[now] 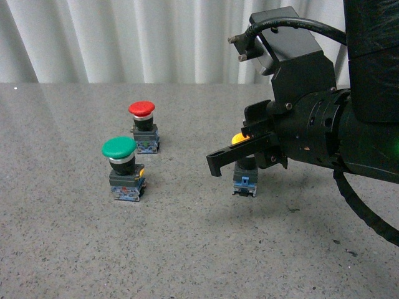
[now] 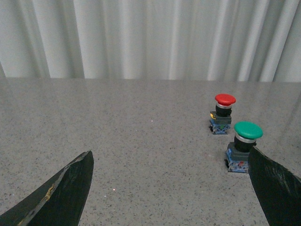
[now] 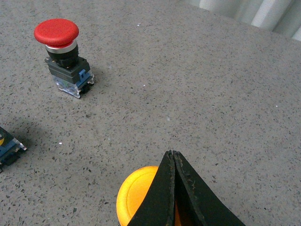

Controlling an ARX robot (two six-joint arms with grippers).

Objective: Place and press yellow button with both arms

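The right gripper (image 1: 218, 163) is closed, empty, at the yellow button (image 1: 244, 182) near the middle of the counter (image 1: 75, 249), while the left gripper (image 2: 169, 154) hangs released, fingers spread.

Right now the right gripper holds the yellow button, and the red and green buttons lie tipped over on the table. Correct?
No. The red button and the green button stand upright on the table, caps up, as the front view shows. The right gripper does not hold the yellow button.
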